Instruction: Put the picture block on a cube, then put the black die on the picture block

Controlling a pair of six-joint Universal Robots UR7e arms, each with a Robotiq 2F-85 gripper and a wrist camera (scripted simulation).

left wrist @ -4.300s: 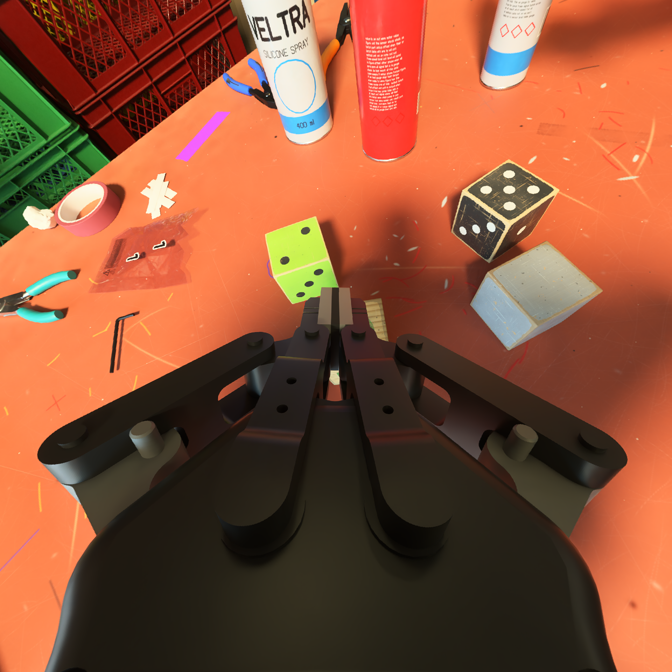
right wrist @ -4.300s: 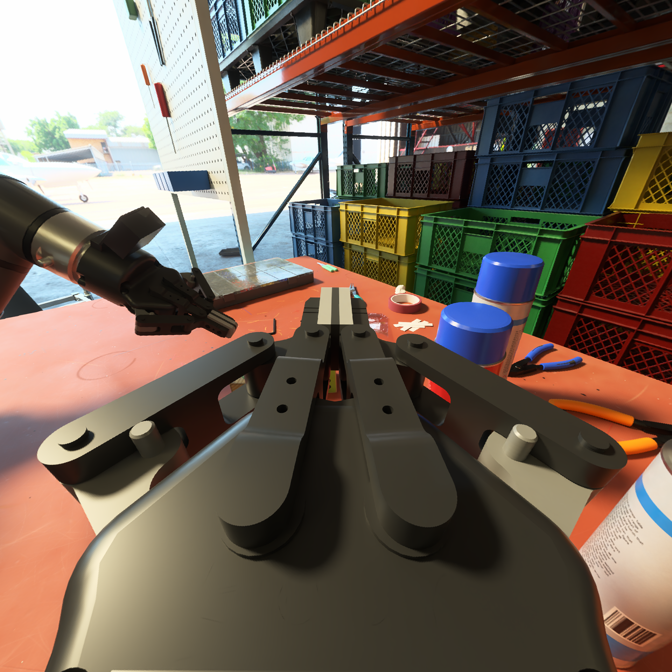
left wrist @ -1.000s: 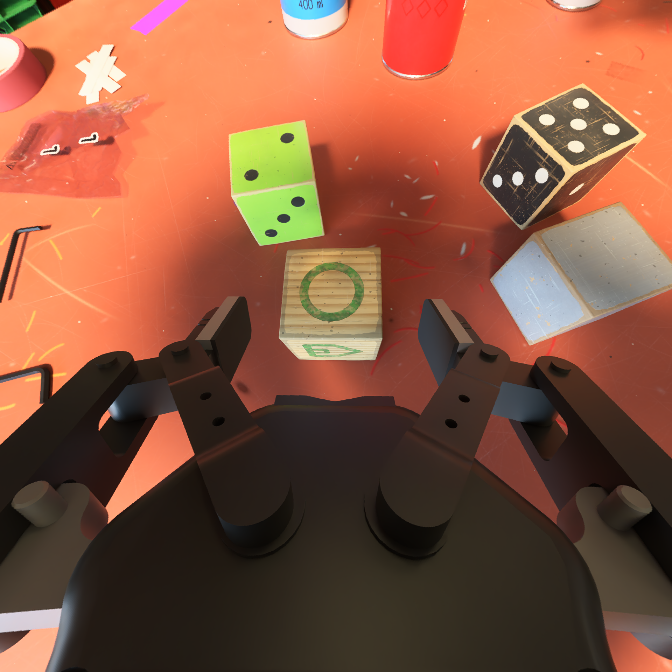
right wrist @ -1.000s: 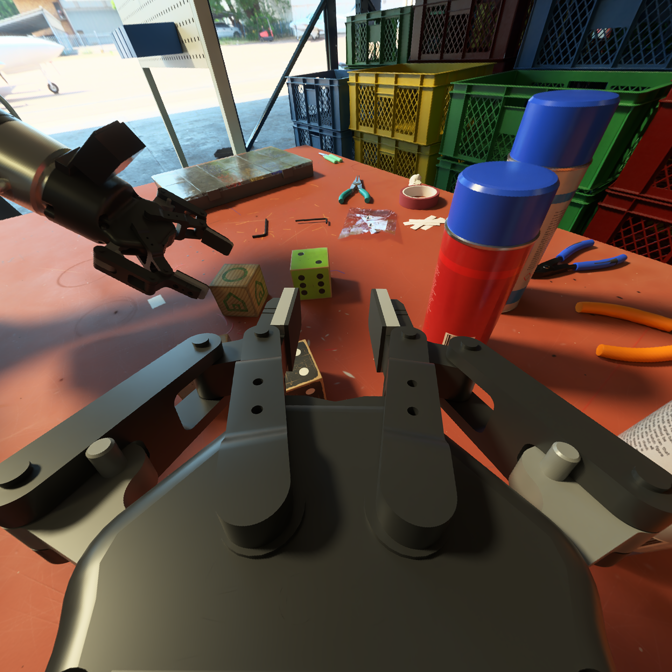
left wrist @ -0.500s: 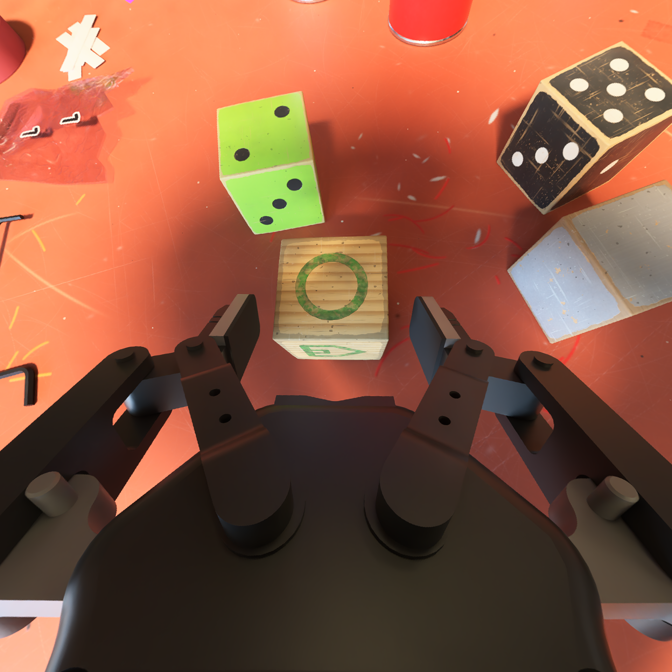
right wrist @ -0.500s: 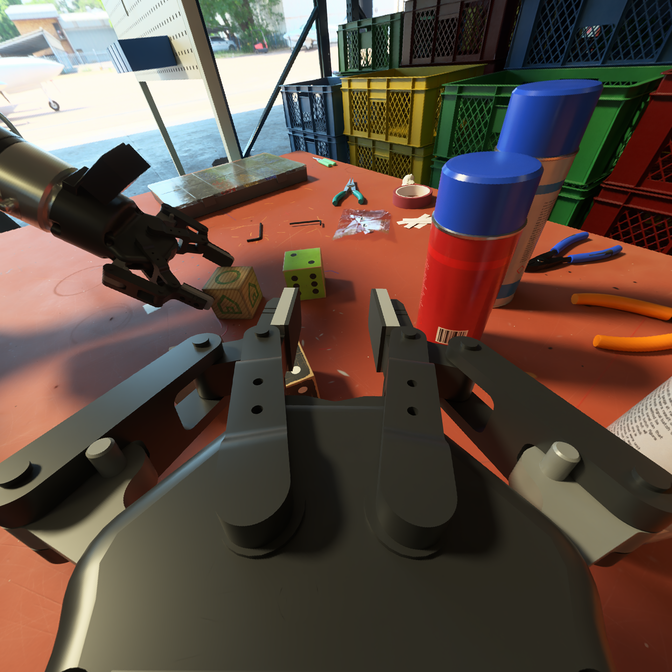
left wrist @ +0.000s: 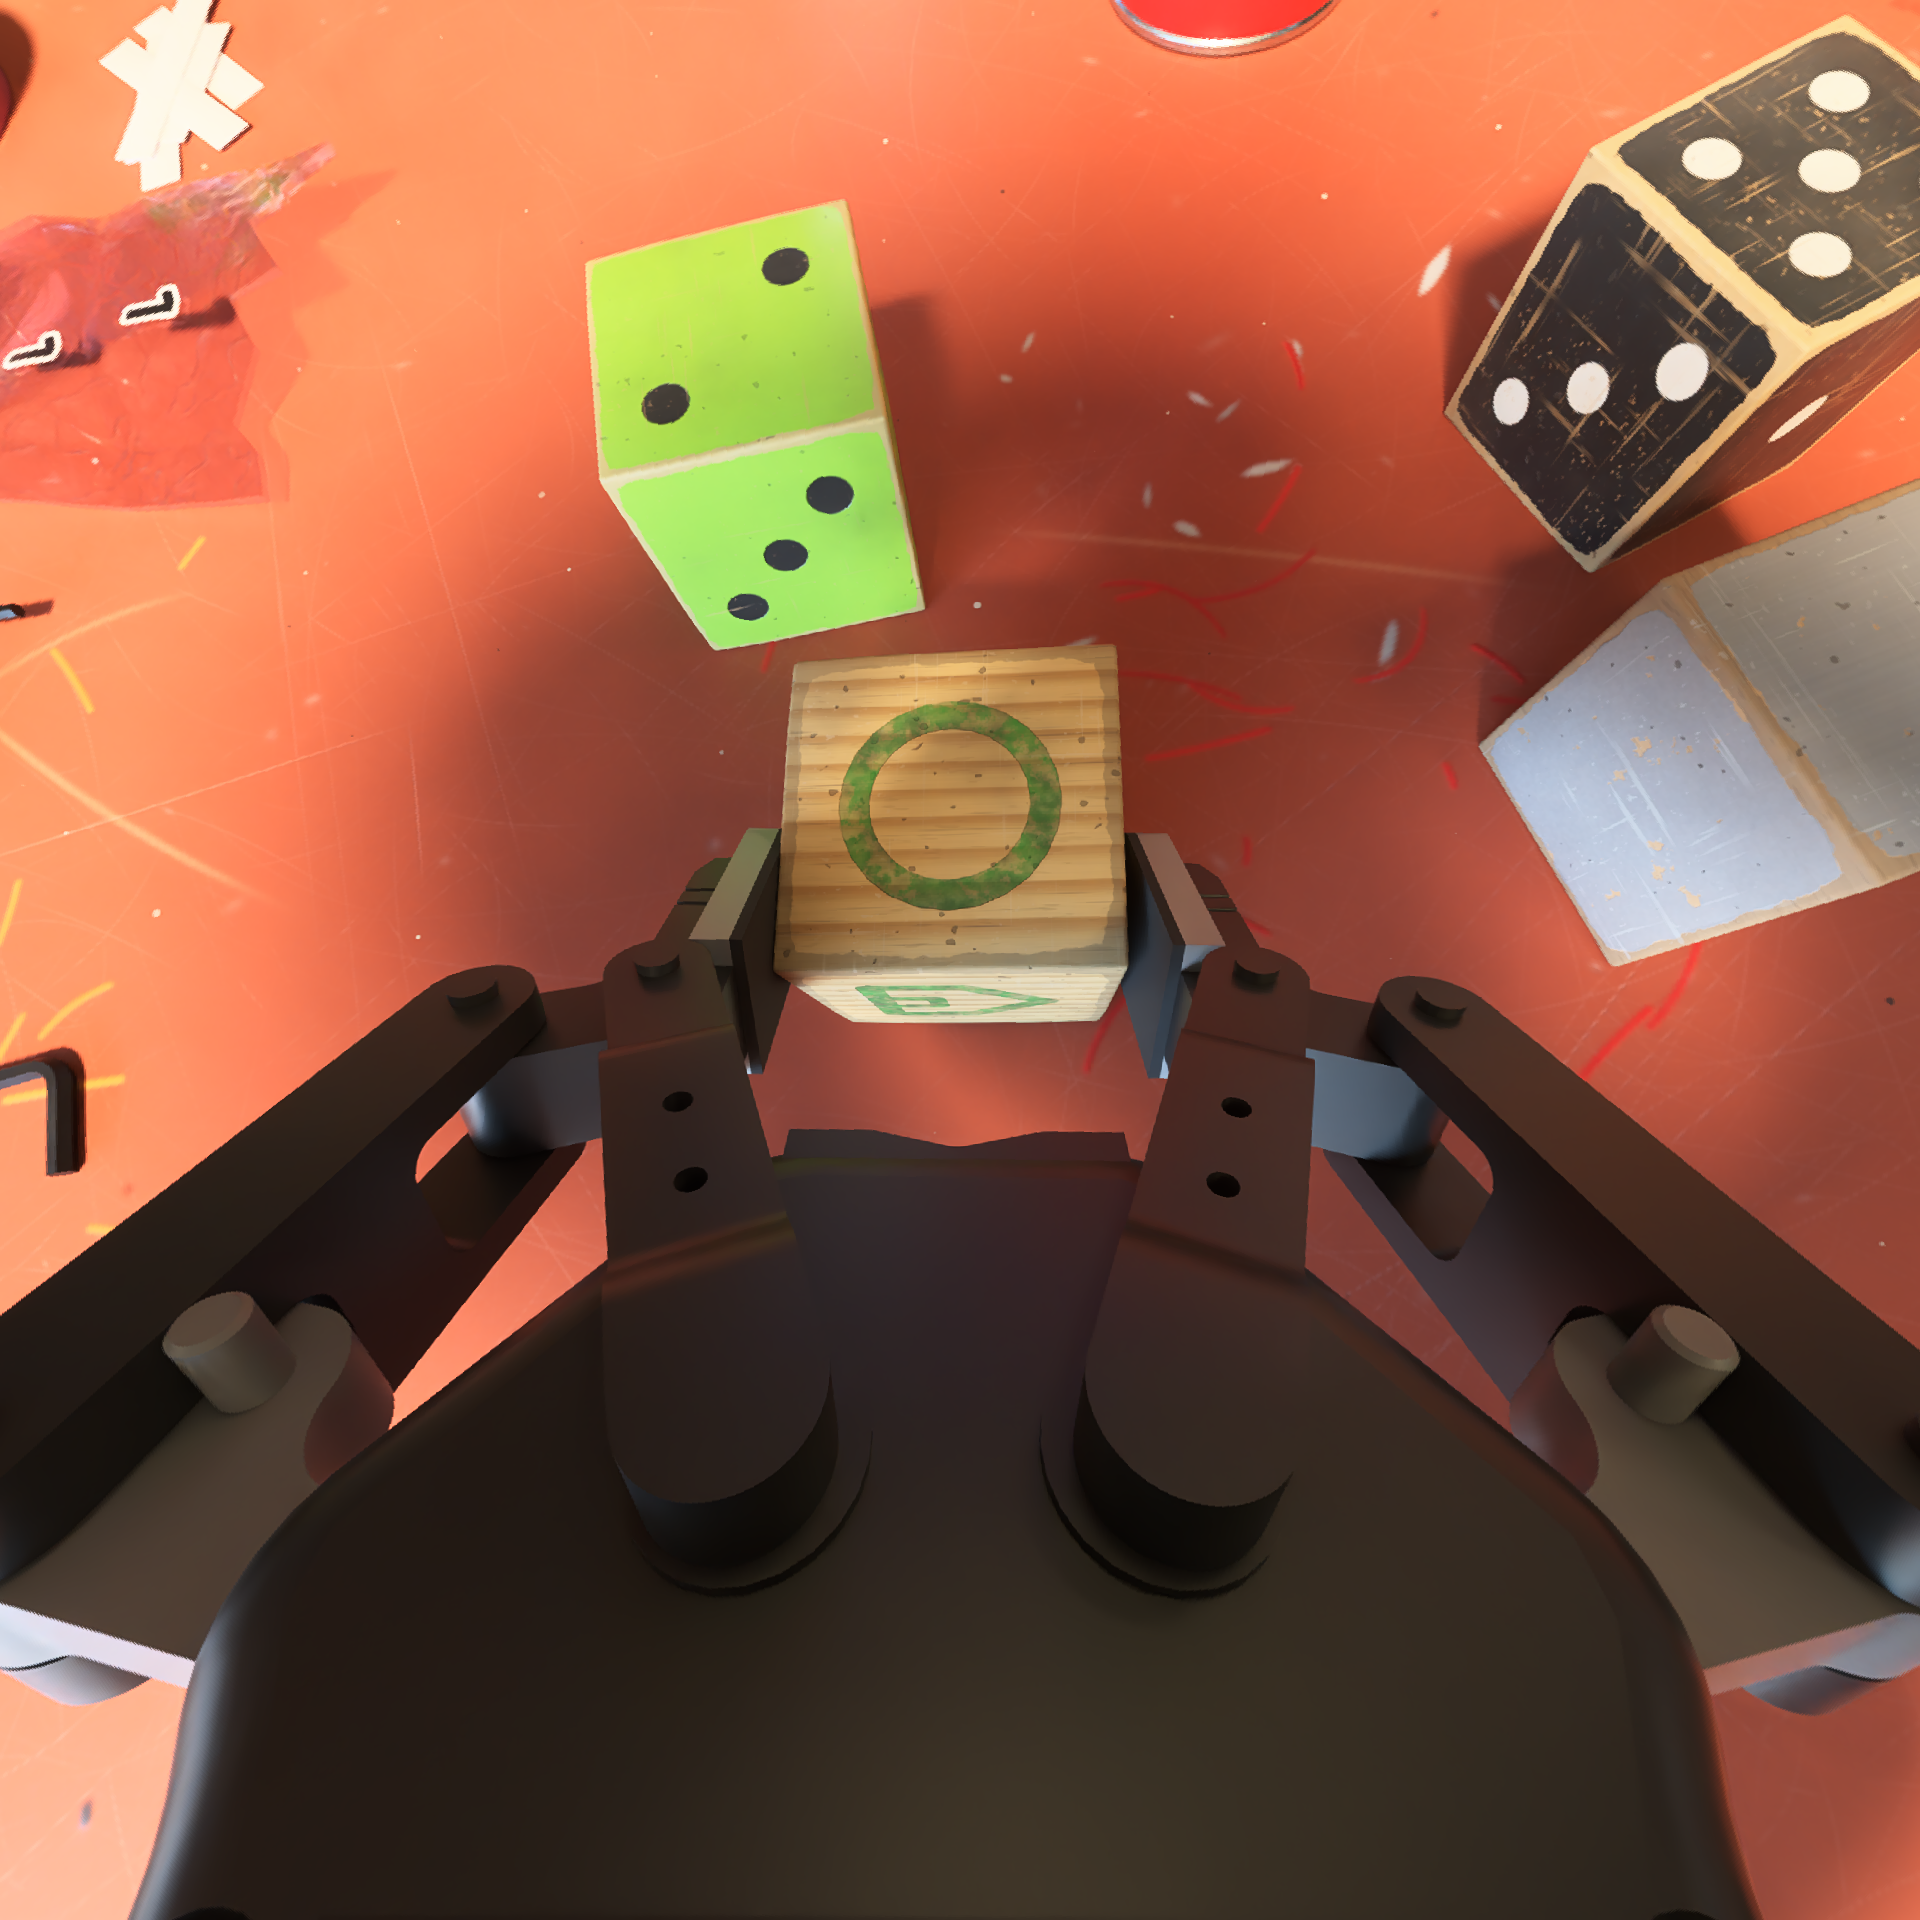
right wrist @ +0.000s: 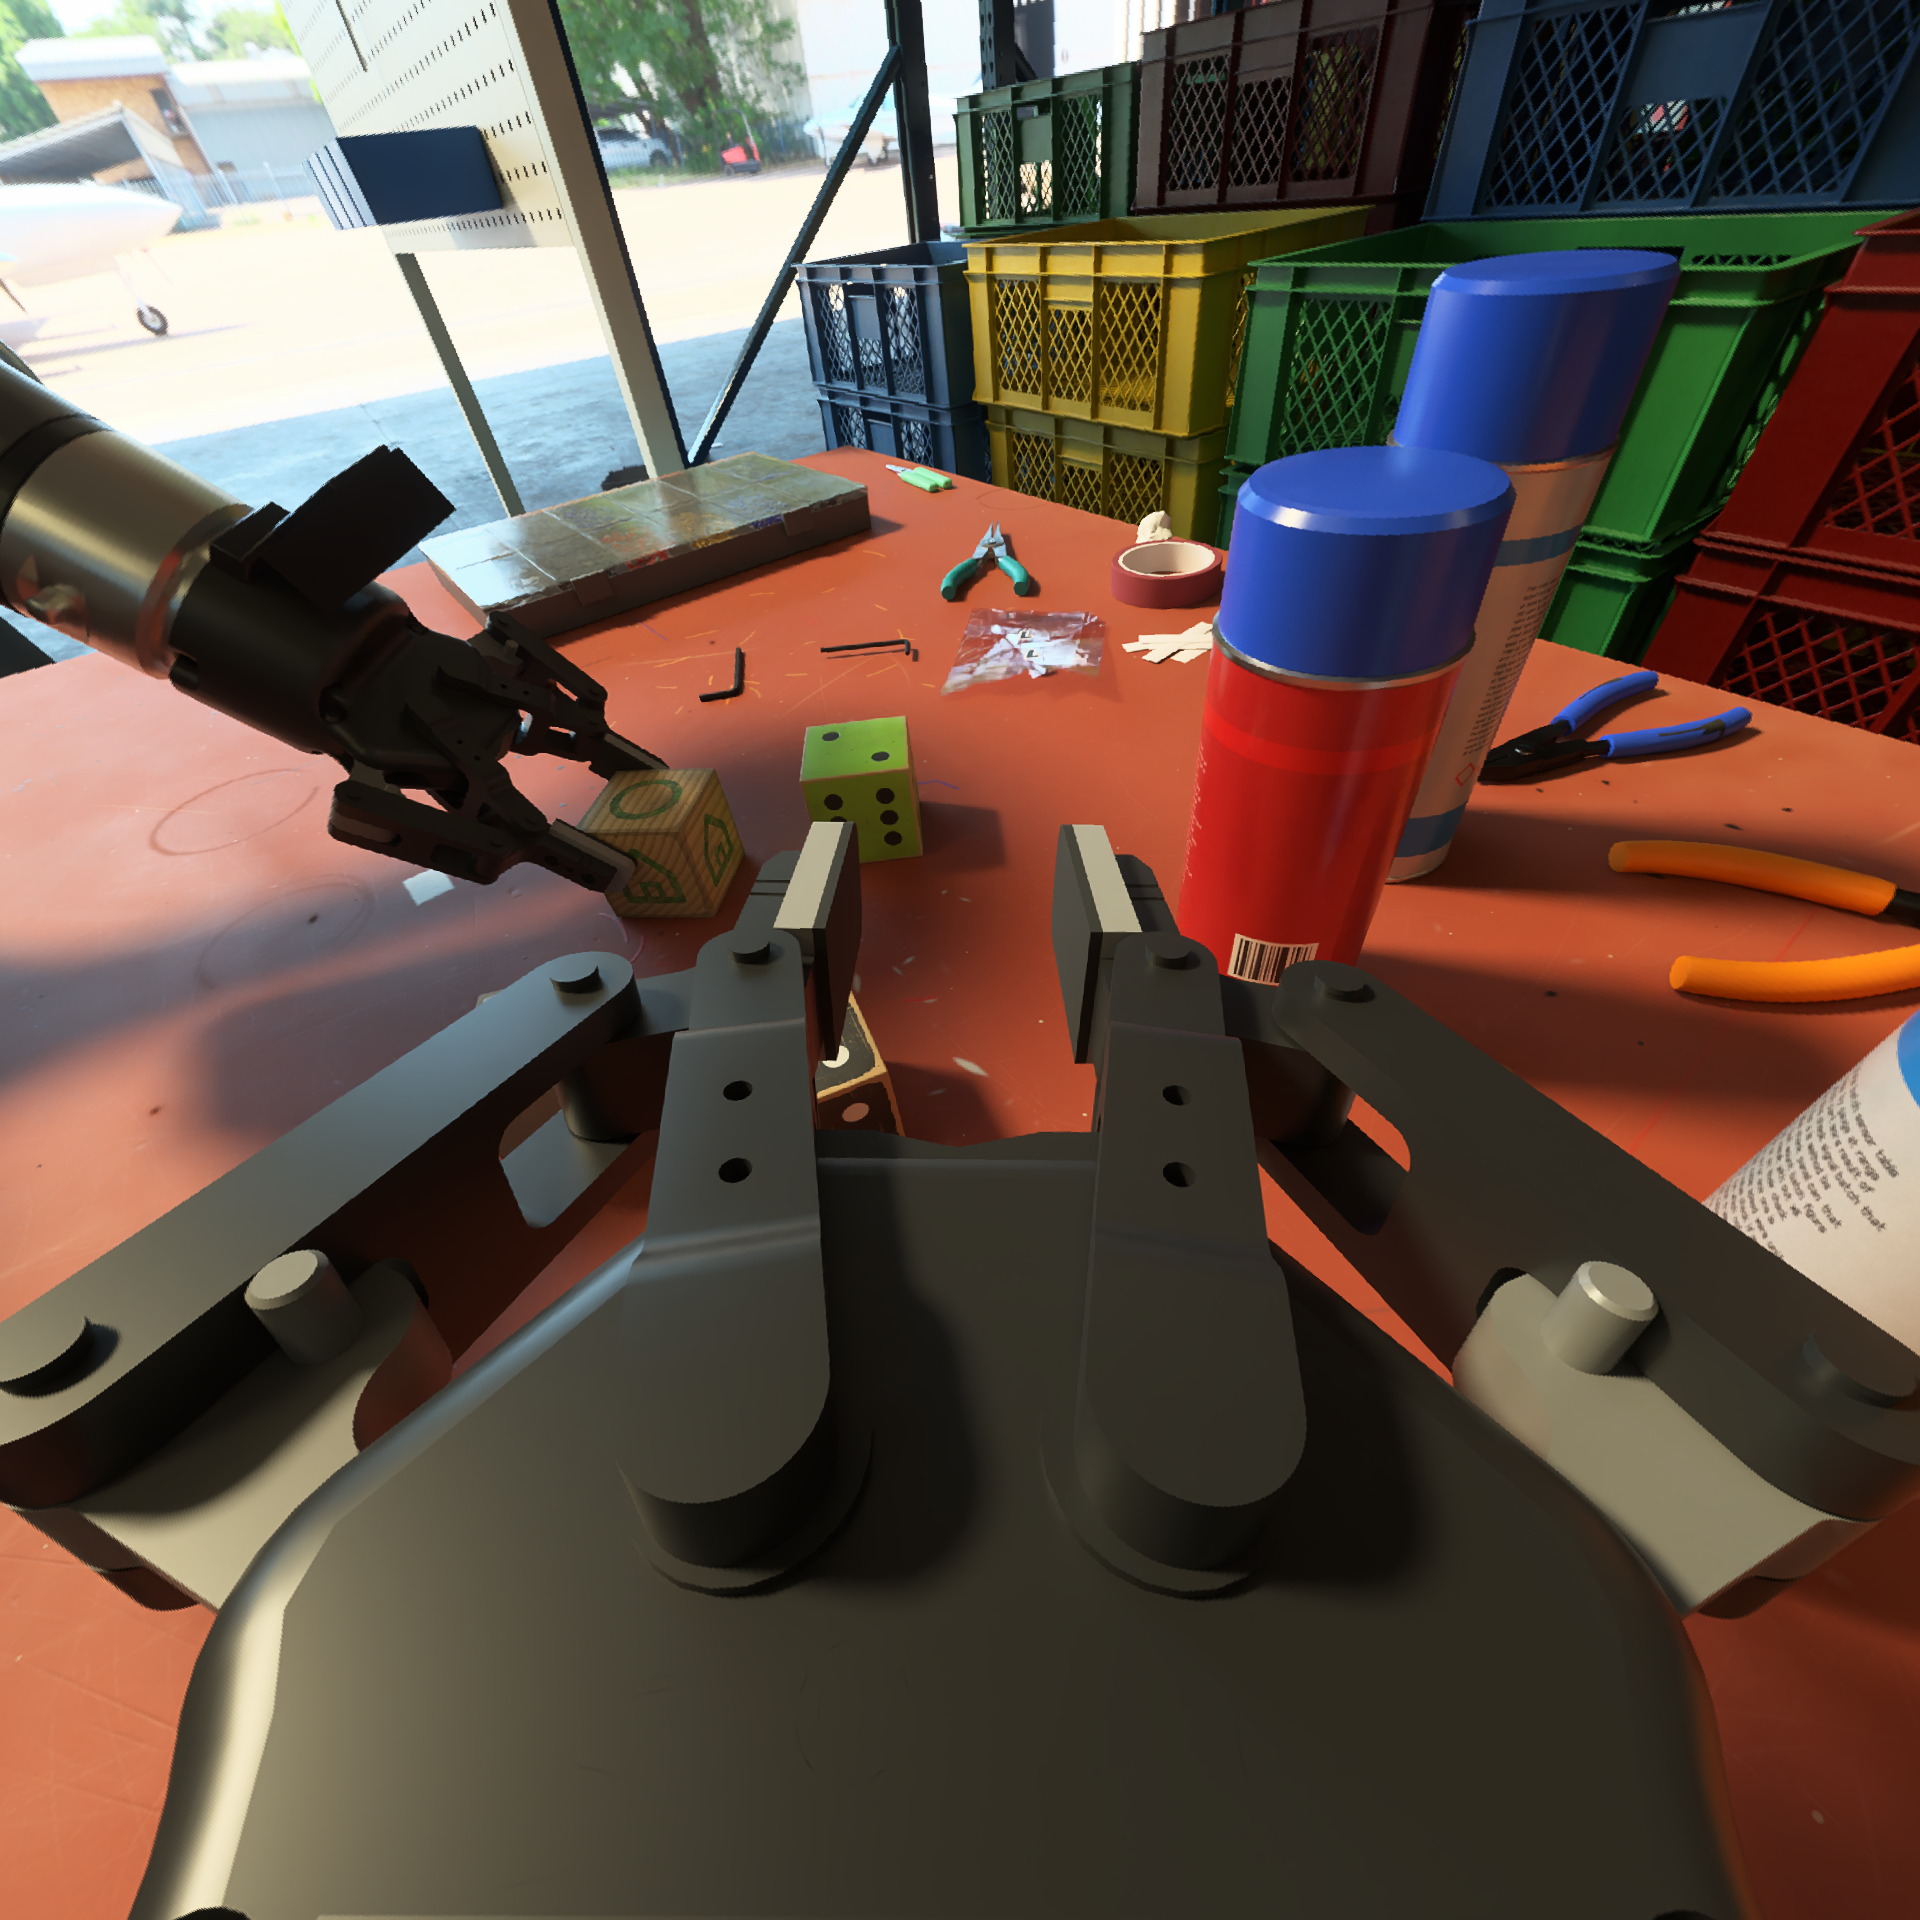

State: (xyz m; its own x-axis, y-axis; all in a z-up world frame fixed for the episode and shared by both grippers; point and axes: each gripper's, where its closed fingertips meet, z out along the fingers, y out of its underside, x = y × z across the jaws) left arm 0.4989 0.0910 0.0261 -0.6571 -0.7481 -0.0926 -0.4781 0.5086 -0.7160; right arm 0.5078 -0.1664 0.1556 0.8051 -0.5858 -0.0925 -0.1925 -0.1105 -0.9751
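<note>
At the centre of the left wrist view, the left gripper (left wrist: 951,925) pinches the wooden picture block (left wrist: 951,821) on the table; lift straight, clearing the green die (left wrist: 743,416) just above; the right gripper (right wrist: 951,914) waits, fingers parted and empty.

Wood, paint and shiny cans

My picture block (left wrist: 951,821) is bare wood with rough lines. The black die (left wrist: 1704,301) has scratched, worn paint. The green die (left wrist: 743,416) looks smooth. The red can (right wrist: 1320,748) is shiny. My table (left wrist: 416,727) is scratched.
</note>
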